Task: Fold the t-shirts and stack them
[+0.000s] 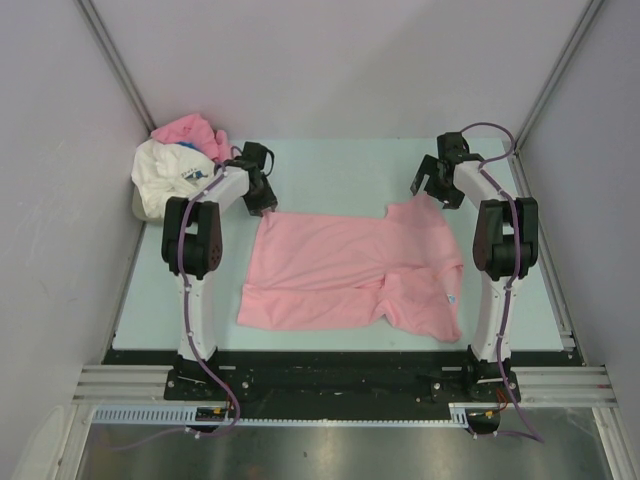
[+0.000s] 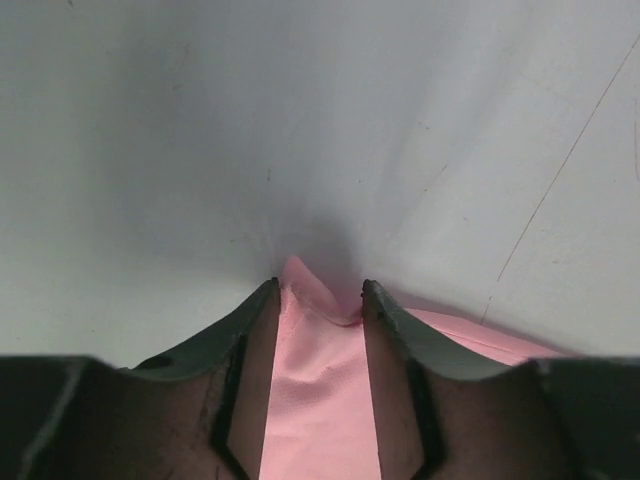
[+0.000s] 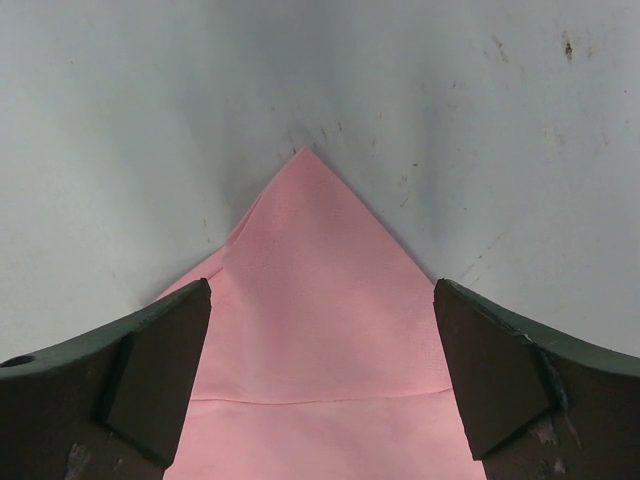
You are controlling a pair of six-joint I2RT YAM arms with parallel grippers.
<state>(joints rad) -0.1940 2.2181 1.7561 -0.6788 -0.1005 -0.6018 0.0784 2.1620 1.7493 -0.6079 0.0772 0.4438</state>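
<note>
Top external: pink t-shirt point(image 1: 330, 270) flat; left pincer point(image 2: 320, 290) half-open astride corner; right pincer point(image 3: 320, 290) wide.

A pink t-shirt point(image 1: 340, 265) lies spread at centre, partly folded toward four o'clock. At ten o'clock, a white t-shirt point(image 1: 165, 178) and a second pink t-shirt point(image 1: 190, 130) sit crumpled together.

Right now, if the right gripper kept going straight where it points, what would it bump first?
The right gripper would likely meet the corner of the pink t-shirt first, lying between its open fingers, with the table just beneath. How close it is, I can't tell.
</note>
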